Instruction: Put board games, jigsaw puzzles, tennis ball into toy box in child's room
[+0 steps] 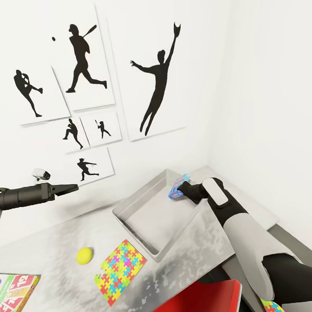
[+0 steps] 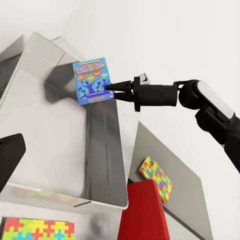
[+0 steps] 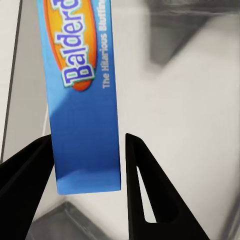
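A blue game box (image 2: 91, 80) with "Balderdash" printed on it hung between the two black fingers of the right gripper (image 1: 180, 192). The fingers (image 3: 145, 185) stood on either side of its thin edge and pinched it, so the gripper was closed on the box. In the left wrist view the box stood upright on its edge, with its printed face showing.

The box was held just over the far side of the grey toy box (image 1: 133, 219), above the rim. The toy box's floor lay below the gripper and looked bare where it could be seen.

On the near side of the toy box, well away from the right gripper, a puzzle (image 1: 121, 277) lay flat on the table (image 1: 50, 248). It was made of yellow, pink, blue and green pieces and sat just beside the toy box's near corner. The ball (image 1: 84, 255) sat a little past the puzzle, near it but not touching. Farther out the same way, at the table's edge, lay a green and red game box (image 1: 17, 296), partly cut off by the picture's edge.

A second puzzle (image 2: 156, 178) lay on the lower grey desk, below the right arm. A red thing (image 1: 191, 303) stood close to the robot, between the two puzzles.

The left gripper (image 1: 69, 188) hung in the air, well away from the right one and above the table. Its fingers stood wide open with nothing between them.

Black pictures of ball players hung on the white wall (image 1: 119, 46) behind the table.
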`<state>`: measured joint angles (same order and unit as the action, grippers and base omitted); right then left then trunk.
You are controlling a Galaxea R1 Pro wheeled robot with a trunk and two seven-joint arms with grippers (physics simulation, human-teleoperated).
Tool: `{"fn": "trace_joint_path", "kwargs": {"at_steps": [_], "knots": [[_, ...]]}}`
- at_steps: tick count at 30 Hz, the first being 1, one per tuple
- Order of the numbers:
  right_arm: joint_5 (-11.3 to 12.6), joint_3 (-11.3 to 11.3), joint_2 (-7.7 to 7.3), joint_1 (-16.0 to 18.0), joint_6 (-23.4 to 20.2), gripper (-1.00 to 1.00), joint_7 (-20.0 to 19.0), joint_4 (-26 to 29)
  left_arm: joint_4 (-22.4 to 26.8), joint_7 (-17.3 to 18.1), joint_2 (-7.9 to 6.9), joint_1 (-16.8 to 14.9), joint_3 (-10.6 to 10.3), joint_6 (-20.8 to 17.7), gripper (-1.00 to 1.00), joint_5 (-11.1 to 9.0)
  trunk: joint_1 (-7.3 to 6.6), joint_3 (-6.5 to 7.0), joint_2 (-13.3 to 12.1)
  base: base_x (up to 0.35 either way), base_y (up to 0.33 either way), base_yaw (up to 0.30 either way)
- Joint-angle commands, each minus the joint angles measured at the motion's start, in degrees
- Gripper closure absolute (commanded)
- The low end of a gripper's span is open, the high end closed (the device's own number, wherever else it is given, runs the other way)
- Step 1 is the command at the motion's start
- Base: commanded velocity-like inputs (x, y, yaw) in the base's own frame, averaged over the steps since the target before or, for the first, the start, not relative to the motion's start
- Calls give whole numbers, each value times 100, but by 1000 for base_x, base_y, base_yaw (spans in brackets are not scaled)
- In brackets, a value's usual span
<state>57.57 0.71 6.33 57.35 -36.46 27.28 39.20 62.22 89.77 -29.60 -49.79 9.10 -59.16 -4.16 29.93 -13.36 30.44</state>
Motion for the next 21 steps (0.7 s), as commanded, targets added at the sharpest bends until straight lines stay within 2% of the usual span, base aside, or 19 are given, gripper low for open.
{"fn": "trace_joint_path", "kwargs": {"at_steps": [1,21], "knots": [[61,8,-1,4,-1,100,58,8,0,23,-2,-5,-1,-61,-100,3,2,-10,10,0,0,0],[79,3,-1,4,87,100,58,8,0,23,-2,-5,-1,-61,-100,3,2,-10,10,0,0,0]]}}
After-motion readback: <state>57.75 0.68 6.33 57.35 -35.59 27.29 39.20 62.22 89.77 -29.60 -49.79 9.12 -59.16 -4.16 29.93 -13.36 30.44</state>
